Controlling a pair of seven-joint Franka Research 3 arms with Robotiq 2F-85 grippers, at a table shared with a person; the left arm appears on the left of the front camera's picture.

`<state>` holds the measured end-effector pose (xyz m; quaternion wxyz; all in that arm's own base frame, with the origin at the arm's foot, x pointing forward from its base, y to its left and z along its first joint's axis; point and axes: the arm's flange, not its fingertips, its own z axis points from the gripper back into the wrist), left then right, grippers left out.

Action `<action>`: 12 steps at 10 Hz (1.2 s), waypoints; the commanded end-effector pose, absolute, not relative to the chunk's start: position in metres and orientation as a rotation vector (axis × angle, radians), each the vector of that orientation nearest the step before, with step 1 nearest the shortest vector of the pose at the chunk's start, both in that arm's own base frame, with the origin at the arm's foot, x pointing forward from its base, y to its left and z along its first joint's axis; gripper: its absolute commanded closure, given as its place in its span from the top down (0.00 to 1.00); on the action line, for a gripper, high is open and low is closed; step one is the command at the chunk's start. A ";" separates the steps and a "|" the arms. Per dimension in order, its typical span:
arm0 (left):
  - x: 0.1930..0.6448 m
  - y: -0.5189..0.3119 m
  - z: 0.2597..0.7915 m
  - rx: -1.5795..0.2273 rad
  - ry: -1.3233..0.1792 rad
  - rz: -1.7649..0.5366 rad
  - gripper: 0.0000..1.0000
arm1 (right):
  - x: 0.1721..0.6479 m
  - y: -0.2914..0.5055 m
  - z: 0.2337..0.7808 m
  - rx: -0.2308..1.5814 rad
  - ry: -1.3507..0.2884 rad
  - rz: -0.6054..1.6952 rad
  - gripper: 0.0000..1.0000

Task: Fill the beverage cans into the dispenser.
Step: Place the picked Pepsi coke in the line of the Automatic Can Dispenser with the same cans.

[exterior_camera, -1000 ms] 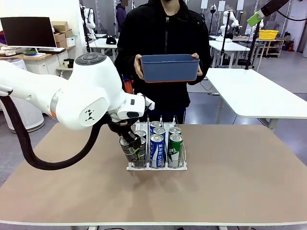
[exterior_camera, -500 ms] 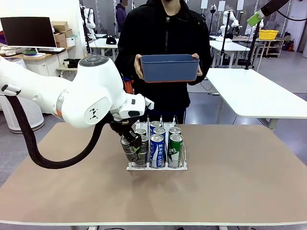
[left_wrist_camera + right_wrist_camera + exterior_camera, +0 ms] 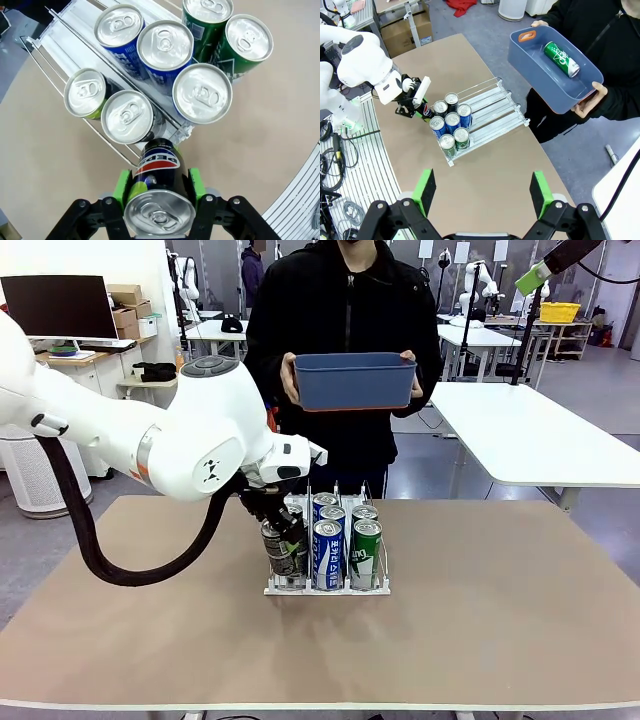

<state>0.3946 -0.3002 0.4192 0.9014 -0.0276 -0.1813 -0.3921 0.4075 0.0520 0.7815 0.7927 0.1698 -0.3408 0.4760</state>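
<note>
The right gripper [image 3: 483, 191] hangs high over the desk [image 3: 480, 620], jaws wide apart and empty; the left gripper [image 3: 159, 186] has its jaws clamped on a black can [image 3: 159, 167] at the near end of the left lane of the dispenser [image 3: 325, 591]. Blue cans [image 3: 328, 548] and green cans [image 3: 366, 548] stand upright in the other lanes; beyond, a person holds a blue tub [image 3: 355, 385] with one green can [image 3: 561, 59] lying inside.

Bench [image 3: 500, 620]: brown top.
Tub [image 3: 355, 382]: blue plastic, held at chest height beyond the far edge.
Person [image 3: 340, 300]: black jacket, far side.
Monitor [image 3: 58, 306]: dark, far left.
White table [image 3: 530, 435]: right, behind.
Yellow crate [image 3: 559, 312]: right background.
</note>
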 end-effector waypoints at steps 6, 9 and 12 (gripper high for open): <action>0.435 -0.311 0.416 -0.026 -0.510 -0.761 0.57 | 0.408 0.052 0.781 0.377 -0.734 1.025 1.00; 0.444 -0.311 0.410 -0.019 -0.498 -0.757 0.57 | 0.408 0.052 0.781 0.377 -0.734 1.025 1.00; 0.447 -0.316 0.397 -0.063 -0.414 -0.777 0.57 | 0.408 0.052 0.781 0.377 -0.734 1.025 1.00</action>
